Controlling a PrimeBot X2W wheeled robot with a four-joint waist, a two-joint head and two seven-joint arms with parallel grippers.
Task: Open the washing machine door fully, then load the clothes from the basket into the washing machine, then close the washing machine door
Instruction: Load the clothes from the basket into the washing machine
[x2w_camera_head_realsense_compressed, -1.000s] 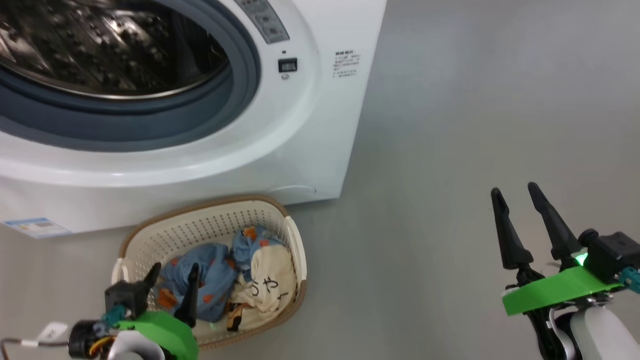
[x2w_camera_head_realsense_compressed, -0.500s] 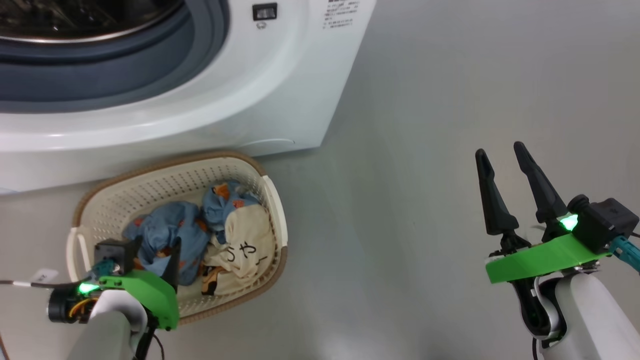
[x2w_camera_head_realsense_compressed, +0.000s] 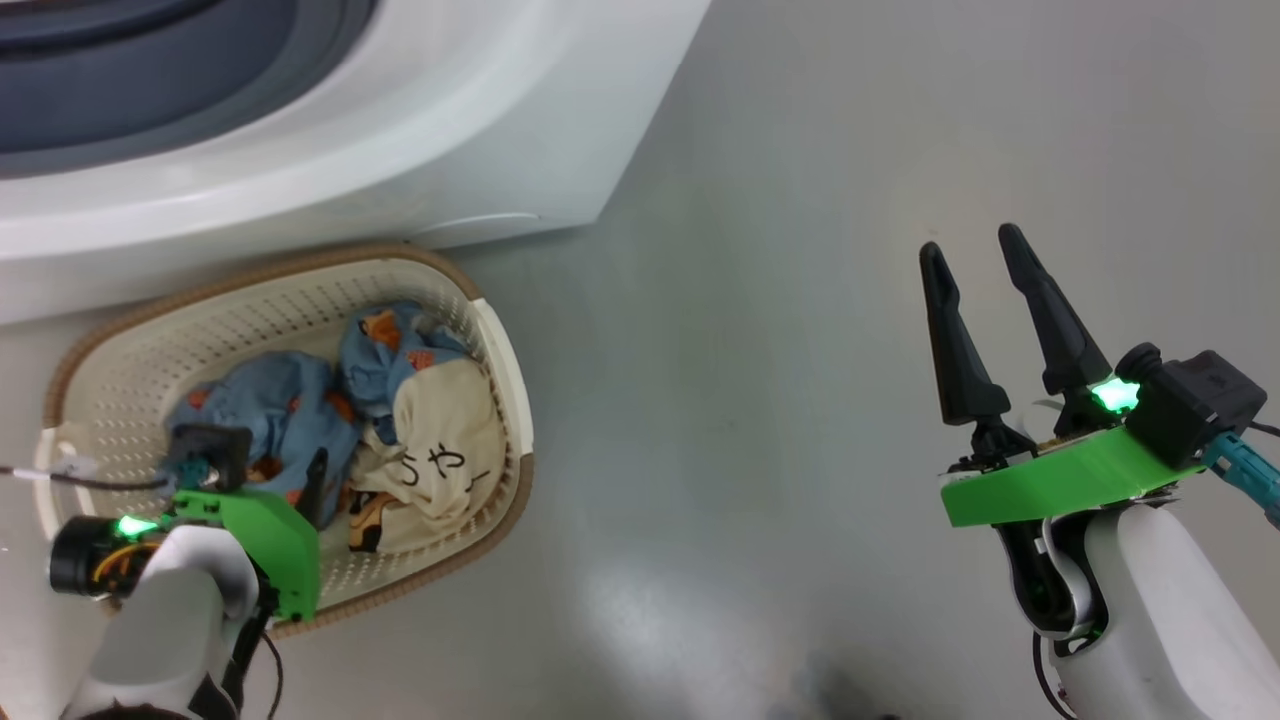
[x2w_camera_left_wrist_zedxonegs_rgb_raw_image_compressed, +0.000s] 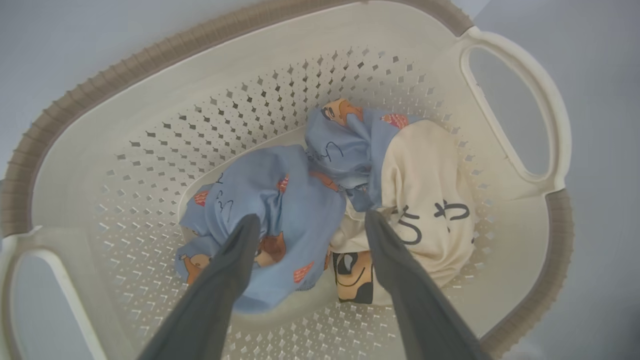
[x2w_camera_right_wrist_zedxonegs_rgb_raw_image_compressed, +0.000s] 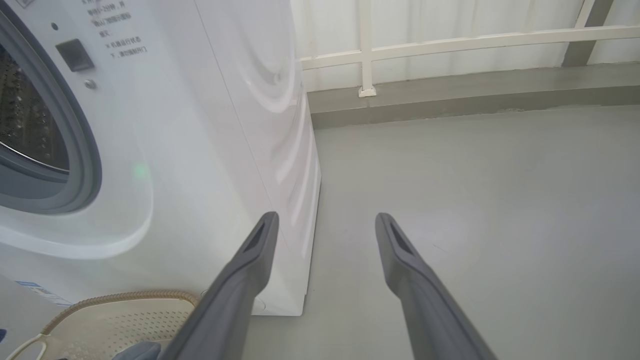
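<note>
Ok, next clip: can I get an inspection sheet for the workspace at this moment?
Surface: grey floor, smooth, with soft reflections.
Job's things: basket on the floor at the foot of the washing machine; clothes bundled inside it; drum opening uncovered.
Clutter: nothing seen.
Grippers: left gripper open, fingers above the clothes in the basket, not touching them; right gripper open, empty, above the floor.
Cables: thin dark cable with a white tag at the left wrist.
Surroundings: white railing and a low kerb behind the machine.
</note>
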